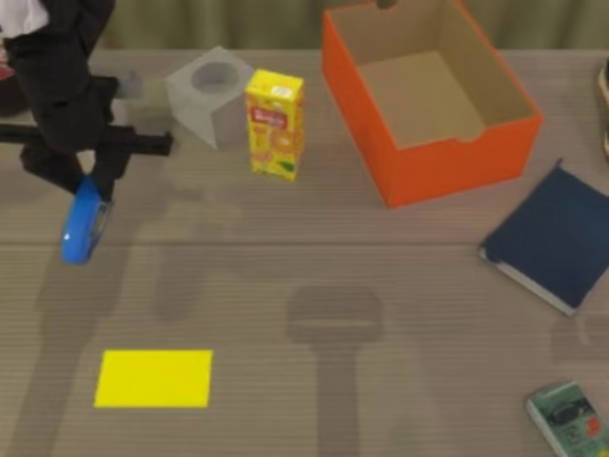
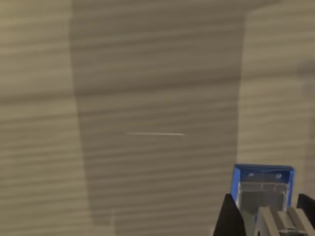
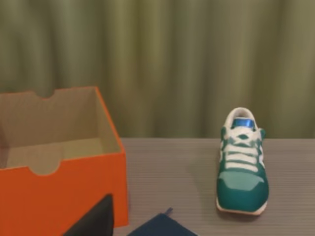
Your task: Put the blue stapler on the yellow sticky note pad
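- The left gripper (image 1: 90, 190) is clamped on the upper end of the blue stapler (image 1: 84, 221), which hangs tilted from it near the top view's left edge, well apart from the yellow sticky note pad (image 1: 153, 378) and farther from the camera than the pad.
- In the left wrist view the blue stapler (image 2: 263, 186) shows its grey underside between the two dark fingers (image 2: 227, 219); below it lies only bare surface (image 2: 147, 98), which suggests the stapler is held off the surface, ready to be carried.
- The yellow sticky note pad lies flat and uncovered on the surface; judged from this, the grasp is made and the carry and placement remain.
- An end grip leaves the stapler's long body free, so it may swing or land askew on the pad; a level descent would be prudent.
- The yellow juice carton (image 1: 275, 124) and grey block (image 1: 211, 93) stand beyond the pad, and the orange box (image 1: 428, 162), navy book (image 1: 557, 238) and a green item (image 1: 571, 419) lie to the pad's right; all seem clear of the likely route.
- The right arm is out of the top view; its wrist view faces the orange box (image 3: 59, 187) and a teal shoe (image 3: 242, 167), and its gripper state cannot be told.
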Available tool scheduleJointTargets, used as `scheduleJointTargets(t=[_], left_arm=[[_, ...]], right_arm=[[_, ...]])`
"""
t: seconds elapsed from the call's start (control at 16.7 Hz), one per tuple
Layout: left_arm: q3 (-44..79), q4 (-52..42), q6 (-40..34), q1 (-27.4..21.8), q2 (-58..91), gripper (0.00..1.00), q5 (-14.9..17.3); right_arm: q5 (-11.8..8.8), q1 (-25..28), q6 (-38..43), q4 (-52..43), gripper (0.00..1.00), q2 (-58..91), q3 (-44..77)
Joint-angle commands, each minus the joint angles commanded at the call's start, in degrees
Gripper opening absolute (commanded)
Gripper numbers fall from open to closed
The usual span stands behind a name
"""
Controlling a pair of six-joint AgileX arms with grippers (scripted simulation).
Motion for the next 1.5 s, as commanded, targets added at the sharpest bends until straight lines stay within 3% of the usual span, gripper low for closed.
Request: scheduleJointTargets(t=[0.42,0.6,0.84,1.26,1.5], left_arm=[[1.67,-2.21,0.22,-0.27,-1.21,0.00,-0.02],[-0.19,-1.89,4.07,-2.11,-2.96,0.00,0.03],[-6.56,-0.82,16.41,-7.34,-8.60,0.00,0.20],[-22.15,1.76,45.86,-19.27,-21.87,0.00,0.72],[-28.17,3.47,55.63,-23.83,-27.89,0.00,0.80]], right_arm=[[0.00,0.00,0.00,0.00,1.00,0.00,0.00],[0.00,0.00,0.00,0.00,1.00,0.00,0.00],[0.00,0.00,0.00,0.00,1.00,0.00,0.00],[0.00,0.00,0.00,0.00,1.00,0.00,0.00],[0.00,0.00,0.00,0.00,1.00,0.00,0.00]])
